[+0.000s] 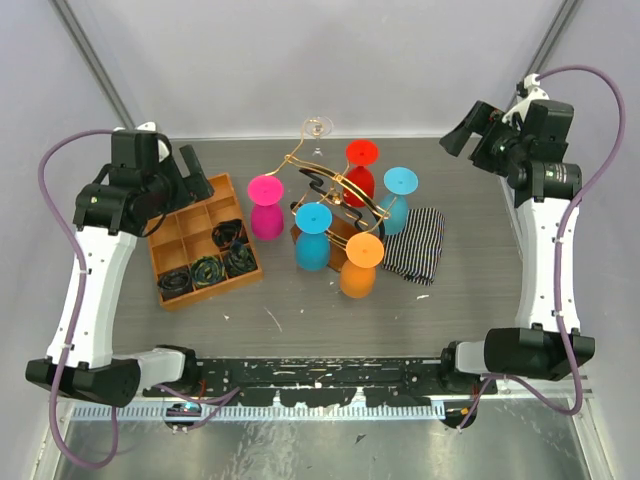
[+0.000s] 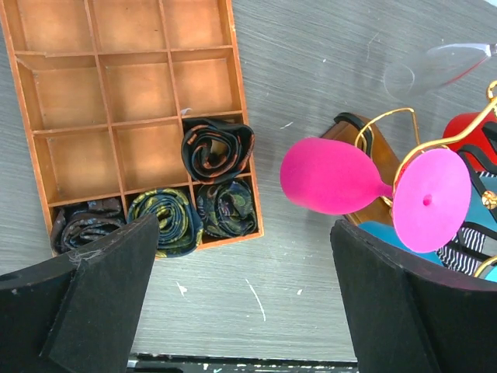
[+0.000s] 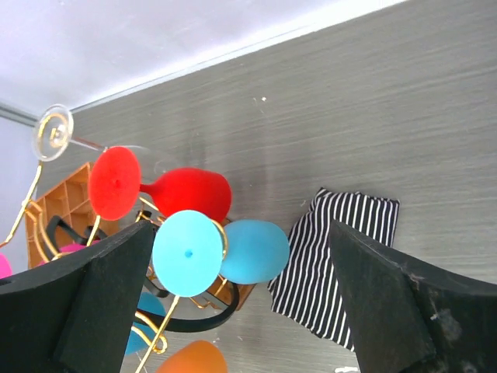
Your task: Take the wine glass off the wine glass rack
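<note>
The left gripper (image 2: 245, 225) is closest, its black fingers spread wide with nothing between them. It hangs above the tray (image 2: 242, 116) and looks across at the pink glass (image 2: 326, 175). The right gripper (image 3: 241, 229) is spread and empty too, up over the far right of the table (image 1: 480, 250), well apart from everything. Between the arms, mid-table, stands the rack (image 1: 335, 180) with coloured glasses hung foot-up on its gold wire arms — the orange glass (image 1: 360, 268) nearest the arm bases, the pink on the left, the red glass (image 1: 361, 160) further back and a clear glass (image 1: 318, 128) at the far side. I cannot tell which one is meant; the pink looks easiest for the left arm. To do it well, come in level and close on the bowl just under the stem. Then draw the foot outward along its wire — not straight up — keeping off the neighbouring glasses so the rack does not tip.
</note>
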You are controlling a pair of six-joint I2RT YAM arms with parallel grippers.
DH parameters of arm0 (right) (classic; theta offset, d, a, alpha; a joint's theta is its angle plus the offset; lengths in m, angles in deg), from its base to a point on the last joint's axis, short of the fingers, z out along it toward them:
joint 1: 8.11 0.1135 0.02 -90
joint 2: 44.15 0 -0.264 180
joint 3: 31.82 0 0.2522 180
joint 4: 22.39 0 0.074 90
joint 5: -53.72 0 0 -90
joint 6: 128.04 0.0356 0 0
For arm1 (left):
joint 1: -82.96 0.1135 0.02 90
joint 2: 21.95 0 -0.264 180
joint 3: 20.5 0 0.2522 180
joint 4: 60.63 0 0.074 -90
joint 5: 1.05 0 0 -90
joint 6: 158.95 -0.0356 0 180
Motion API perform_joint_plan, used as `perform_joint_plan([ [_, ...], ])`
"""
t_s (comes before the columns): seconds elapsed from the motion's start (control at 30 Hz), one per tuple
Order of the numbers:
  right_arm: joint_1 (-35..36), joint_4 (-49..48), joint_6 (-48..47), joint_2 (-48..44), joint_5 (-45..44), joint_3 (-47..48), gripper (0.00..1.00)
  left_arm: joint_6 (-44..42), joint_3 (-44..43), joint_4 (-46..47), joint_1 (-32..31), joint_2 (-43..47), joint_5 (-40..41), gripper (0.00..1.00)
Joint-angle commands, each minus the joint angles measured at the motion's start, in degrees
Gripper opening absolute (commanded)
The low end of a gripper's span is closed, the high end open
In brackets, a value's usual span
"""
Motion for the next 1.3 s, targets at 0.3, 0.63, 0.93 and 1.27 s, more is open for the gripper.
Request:
perform_joint_plan([
  [0.3,0.8,4.3,0.3,-1.0,-6.8,-3.6,1.0,-1.2,-4.4,-4.6,0.5,1.9,-1.7,0.98],
  [0.63,-0.2,3.3,1.8,-8.6,-22.8,-19.6,1.0,-1.4,-2.6,-6.0,0.6,2.2,1.1,0.98],
  [0.93,-0.1,-2.0,3.7,-4.5,-10.0,-32.4,1.0,-2.2,2.6,-3.5,0.7,5.2,3.6,0.98],
  [1.27,-0.2,-5.5,8.7,9.3,1.1,-25.0,1.0,-3.6,4.1,-4.5,0.7,6.4,4.4,0.98],
])
